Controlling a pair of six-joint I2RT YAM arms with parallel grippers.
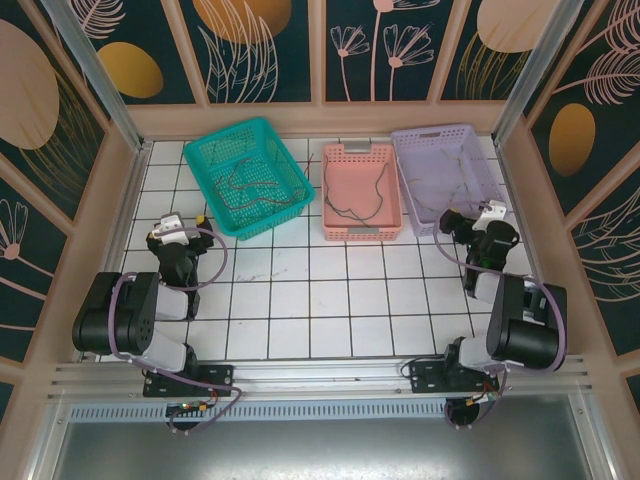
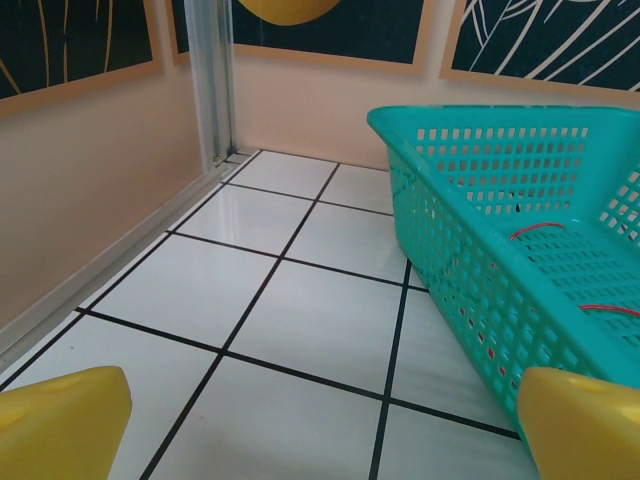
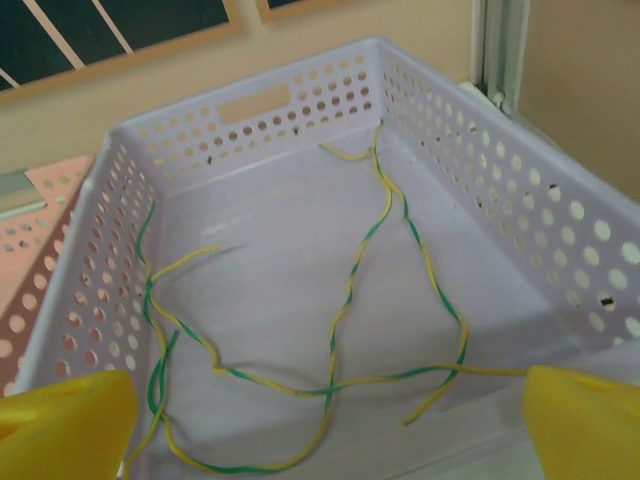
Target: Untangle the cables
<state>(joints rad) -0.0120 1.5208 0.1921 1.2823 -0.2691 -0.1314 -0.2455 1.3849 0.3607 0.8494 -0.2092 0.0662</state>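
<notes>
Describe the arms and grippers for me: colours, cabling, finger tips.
The left arm and right arm are both black and white, with bulky rounded joint housings and a thin lilac cable looping along each. A white block sits at each wrist. The left gripper and right gripper have blunt, glossy yellow fingers.

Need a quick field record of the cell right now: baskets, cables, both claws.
table: white tiles, three baskets along the far side
teal basket: left; dark and red cables loose inside
pink basket: middle; thin dark cable inside
lilac basket: right; yellow-green cables twisted and crossing each other
left claw: open, empty, low over the tiles beside the teal basket
right claw: open, empty, at the lilac basket's near end
progress: no cable grasped yet
</notes>
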